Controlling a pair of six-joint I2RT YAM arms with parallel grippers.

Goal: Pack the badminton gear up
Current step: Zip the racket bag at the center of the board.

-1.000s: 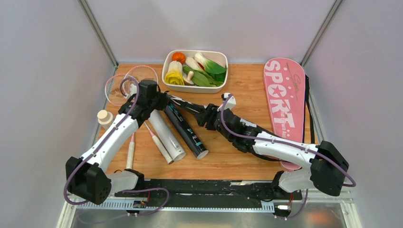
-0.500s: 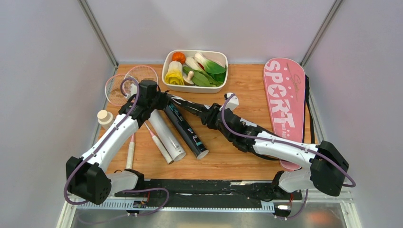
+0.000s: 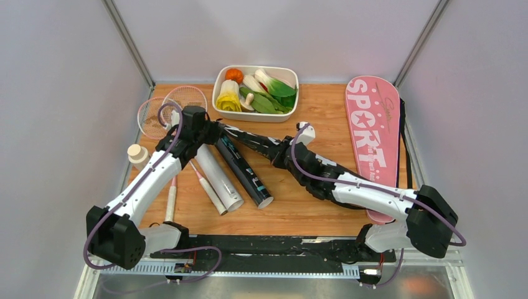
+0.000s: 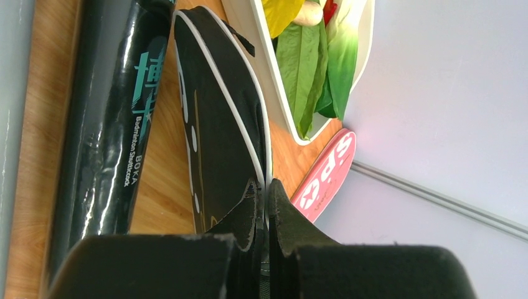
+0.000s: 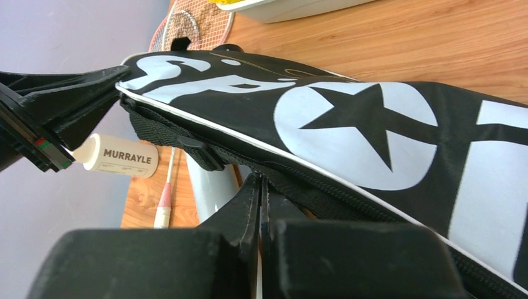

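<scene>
**Step in hand (judged): opening the black racquet cover for loading.**

1. Locate the cover. It hangs off the table just in front of the white tray. It starts near the tray's front left corner and slants away from the tray toward the right.
2. Check both pincers.
   - The left gripper is clenched on the cover's piped edge at the end nearest the tray.
   - The right gripper is clenched on the zippered seam, farther from the tray. You cannot tell whether it grips the zip pull or only fabric.
3. Use the left gripper as the fixed anchor. Draw the right one along the seam line, away from the tray, with the fabric taut but not strained.
4. Stay above the black tube and white tube, which lie nearer you than the tray.

**Pose.** The left arm reaches up from its base, wrist turned toward the tray. The right arm stretches low and diagonally toward the tray's front.
</scene>
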